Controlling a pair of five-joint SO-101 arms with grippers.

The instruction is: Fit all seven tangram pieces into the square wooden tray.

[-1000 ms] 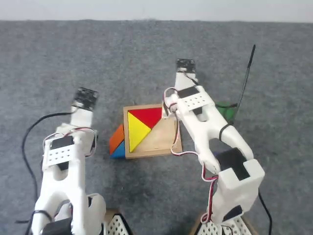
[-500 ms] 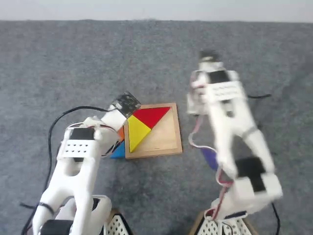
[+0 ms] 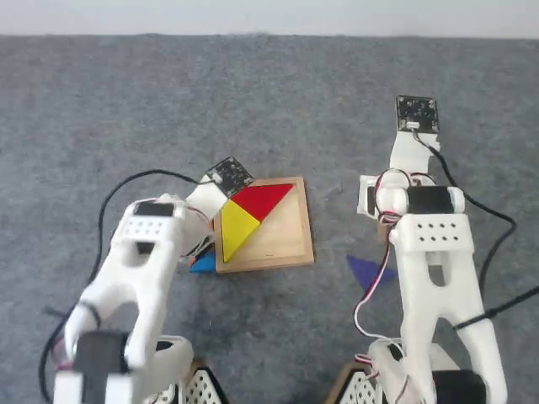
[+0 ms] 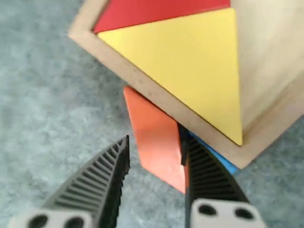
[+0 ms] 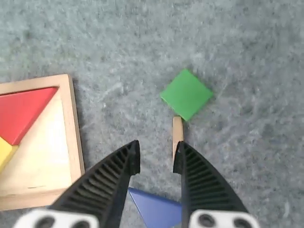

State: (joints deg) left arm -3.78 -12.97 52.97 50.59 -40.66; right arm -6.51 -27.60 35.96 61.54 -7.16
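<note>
Swung to the tray's (image 3: 306, 220) left edge, our left gripper (image 4: 154, 147) gapes over the orange piece (image 4: 149, 126); our right gripper (image 5: 156, 146) gapes too.

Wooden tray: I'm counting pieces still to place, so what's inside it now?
Inside the wooden tray lie a red triangle and a yellow triangle; the rest seen is bare wood. The left arm hides one corner.

I see my left gripper (image 4: 153, 138) spread astride the flat orange parallelogram piece (image 4: 154, 159), the square wooden tray (image 4: 137, 78) at twelve o'clock.
</note>
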